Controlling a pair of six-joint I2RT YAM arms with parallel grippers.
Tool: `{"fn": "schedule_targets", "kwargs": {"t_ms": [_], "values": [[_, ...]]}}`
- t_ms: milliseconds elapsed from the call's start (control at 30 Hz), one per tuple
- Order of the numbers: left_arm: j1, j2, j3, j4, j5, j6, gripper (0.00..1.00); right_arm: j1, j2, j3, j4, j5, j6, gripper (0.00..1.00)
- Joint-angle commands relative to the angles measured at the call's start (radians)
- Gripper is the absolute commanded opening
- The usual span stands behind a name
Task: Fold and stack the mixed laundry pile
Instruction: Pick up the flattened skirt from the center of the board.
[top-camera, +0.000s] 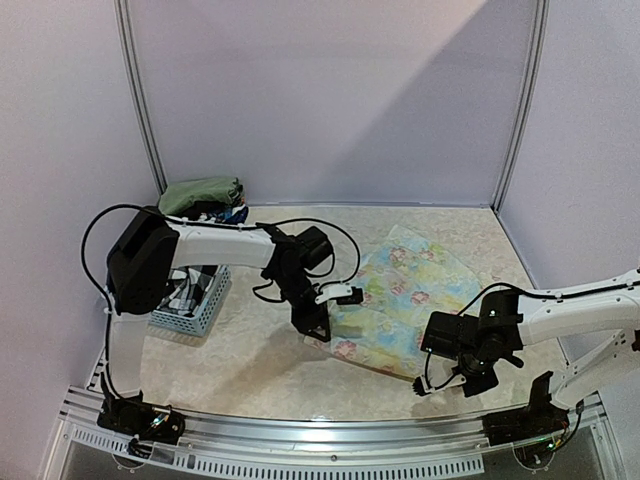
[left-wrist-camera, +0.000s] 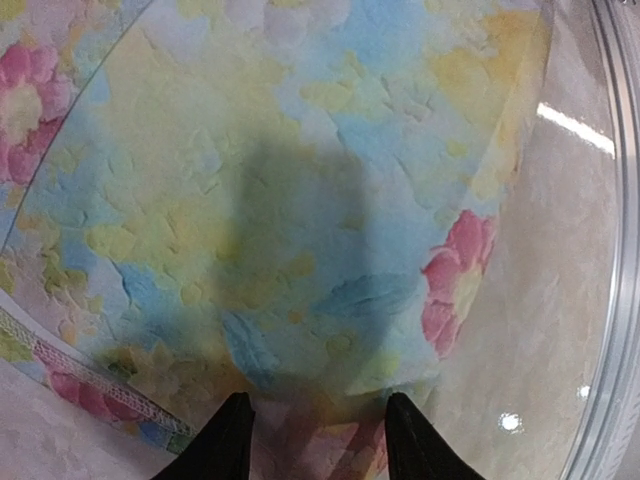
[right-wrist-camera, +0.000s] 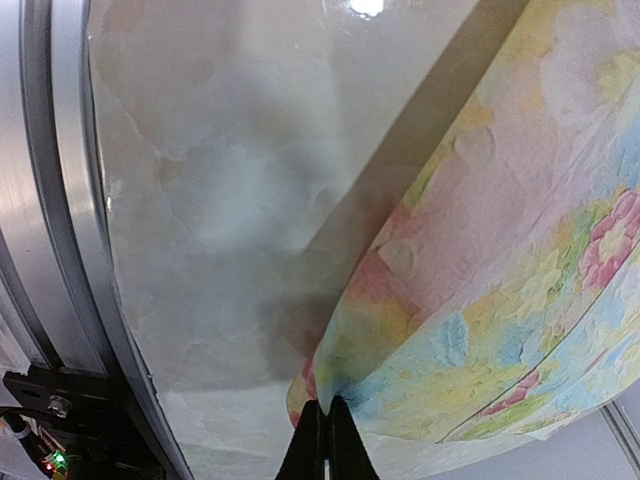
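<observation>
Looking at this one, the floral cloth (top-camera: 410, 295) lies spread mostly flat on the surface (top-camera: 260, 350), and the 2 arms sit at the 2 ends of its near hem. The right pincer (right-wrist-camera: 325, 408) is pinched tight on the near right corner of the cloth, which rises off the surface from between its tips. The left pincer (left-wrist-camera: 318, 400) stands about half wide at the other end of that hem. Its 2 dark fingertips (left-wrist-camera: 238, 440) straddle the cloth edge, with fabric showing in the gap, but I can't tell if it has actually bitten anything. From both pincers nearly all of the cloth stretches away toward the far wall. The hem runs crosswise from 1 pincer to the other, so my guess is the coming fold carries that hem up and over, away from the arm bases. The left one needs a real hold first, or only 1 corner travels and the fold goes crooked. The rest of the pile sits well off behind the left pincer: an olive-green piece (top-camera: 200, 193) on something dark blue (top-camera: 232, 213) by the back wall. A light blue basket (top-camera: 200, 305) with checked fabric (top-camera: 186, 288) in it is under that arm, so the left arm is the closer one for those.
</observation>
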Motion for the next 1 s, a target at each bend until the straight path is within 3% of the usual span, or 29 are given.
{"fn": "schedule_targets", "kwargs": {"t_ms": [0,100,233,367,533,667,967], "values": [[-0.023,-0.020,-0.032,0.039,-0.050,0.035,0.46,-0.004,0.011,0.015,-0.020,-0.016,0.001,0.00],[-0.028,-0.022,-0.036,0.047,-0.055,0.040,0.39,-0.004,0.014,0.014,-0.020,-0.016,0.003,0.00],[-0.031,-0.035,-0.032,0.038,-0.054,0.048,0.10,-0.004,0.015,0.014,-0.021,-0.010,0.002,0.00],[-0.031,-0.086,-0.044,0.040,-0.106,0.054,0.00,-0.010,0.012,0.011,-0.020,0.018,0.001,0.00],[-0.019,-0.221,-0.082,0.062,-0.179,0.044,0.00,-0.125,-0.001,0.073,-0.027,0.072,-0.049,0.00],[-0.002,-0.351,-0.103,0.092,-0.338,0.020,0.00,-0.263,0.011,0.170,-0.022,0.101,-0.107,0.00],[0.001,-0.526,-0.071,0.279,-0.712,-0.011,0.00,-0.624,-0.015,0.631,0.081,0.047,-0.392,0.00]]}}
